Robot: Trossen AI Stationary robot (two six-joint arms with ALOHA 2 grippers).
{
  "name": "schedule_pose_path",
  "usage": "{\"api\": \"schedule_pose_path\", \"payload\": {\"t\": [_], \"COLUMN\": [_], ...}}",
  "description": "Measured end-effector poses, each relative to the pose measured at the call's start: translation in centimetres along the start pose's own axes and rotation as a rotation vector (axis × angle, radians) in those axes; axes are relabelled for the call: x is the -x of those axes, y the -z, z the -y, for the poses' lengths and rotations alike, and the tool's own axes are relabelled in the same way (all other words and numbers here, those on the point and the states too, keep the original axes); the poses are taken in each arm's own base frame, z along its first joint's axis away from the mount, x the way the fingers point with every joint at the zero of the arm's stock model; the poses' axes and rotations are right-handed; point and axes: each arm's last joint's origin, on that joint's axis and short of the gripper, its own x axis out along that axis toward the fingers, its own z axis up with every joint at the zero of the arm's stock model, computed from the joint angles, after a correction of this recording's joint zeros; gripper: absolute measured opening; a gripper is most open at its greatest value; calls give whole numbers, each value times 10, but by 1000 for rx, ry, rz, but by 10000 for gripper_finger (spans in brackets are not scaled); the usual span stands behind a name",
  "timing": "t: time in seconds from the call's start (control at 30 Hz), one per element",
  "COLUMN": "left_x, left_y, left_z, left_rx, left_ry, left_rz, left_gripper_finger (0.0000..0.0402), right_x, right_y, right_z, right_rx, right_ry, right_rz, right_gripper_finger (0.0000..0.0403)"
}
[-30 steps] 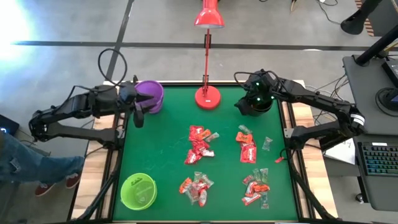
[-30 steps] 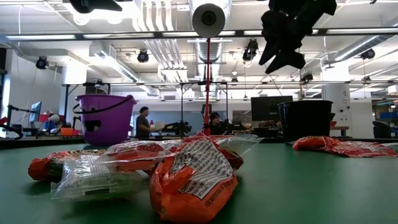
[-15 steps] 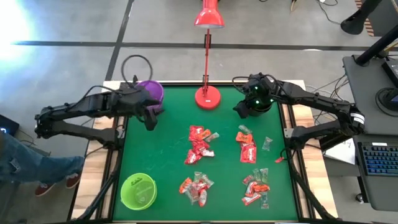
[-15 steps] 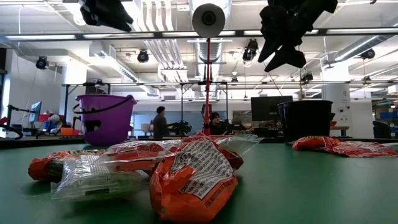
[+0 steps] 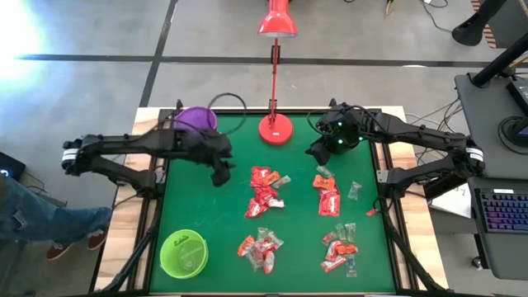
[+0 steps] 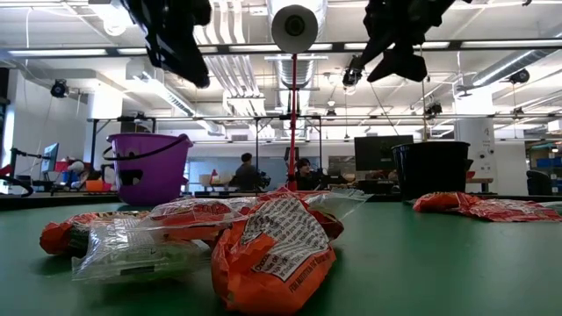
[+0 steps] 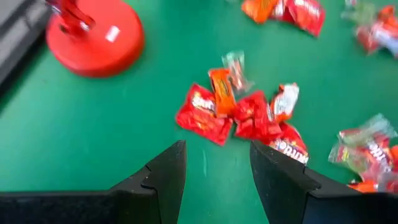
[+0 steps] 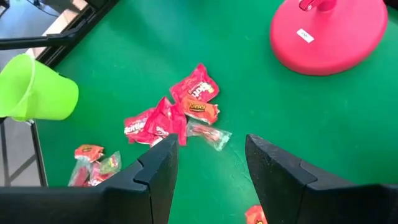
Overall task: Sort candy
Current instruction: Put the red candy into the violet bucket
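The candy lies on the green table (image 5: 206, 214) in several small heaps of red, orange and clear wrappers: one in the middle (image 5: 266, 191), one to its right (image 5: 327, 194) and two near the front (image 5: 260, 247) (image 5: 340, 247). My left gripper (image 5: 221, 173) hangs open above the table, just left of the middle heap (image 7: 249, 115), slanting down with nothing between its fingers (image 7: 214, 152). My right gripper (image 5: 316, 153) hangs open beside the red lamp base (image 5: 275, 129), above the far end of the right heap, and faces the middle heap (image 8: 180, 115); its fingers (image 8: 208, 146) are empty too.
A purple bucket (image 5: 198, 120) stands at the far left and a green cup (image 5: 183, 253) at the near left. A black cup (image 6: 430, 168) stands at the far right, under my right arm. The red lamp's pole (image 5: 273, 78) rises at the far middle.
My left gripper has swung from beside the purple bucket toward the table's right and near edge, sinking and tipping further down, and now stands by the middle heap. My right gripper has shifted a little toward the table's middle. Both have stayed open. The candy has not moved.
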Motion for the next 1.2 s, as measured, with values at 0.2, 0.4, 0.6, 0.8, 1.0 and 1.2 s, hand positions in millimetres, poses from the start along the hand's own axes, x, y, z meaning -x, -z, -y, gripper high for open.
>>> {"api": "schedule_pose_path", "payload": {"t": [0.2, 0.4, 0.6, 0.8, 1.0, 1.2], "left_x": [-25, -43, -67, -93, -114, -133], "left_y": [2, 0, -1, 2, 1, 7], "left_z": [15, 31, 42, 45, 50, 53], "left_rx": [11, 39, 71, 115, 140, 151], "left_ry": [15, 58, 72, 57, 67, 83], "left_rz": [-72, -60, -61, -98, -75, -122], "left_gripper_finger": [161, 161, 161, 171, 169, 169], "right_x": [4, 7, 9, 14, 21, 30], "right_y": [1, 5, 10, 14, 16, 20], "right_z": [0, 1, 3, 4, 3, 3], "right_rx": [12, 0, 31, 65, 84, 94], "right_ry": [14, 40, 57, 65, 61, 57], "right_rz": [-26, -81, -127, -152, -146, -139], "right_gripper_finger": [178, 178, 178, 178, 178, 178]}}
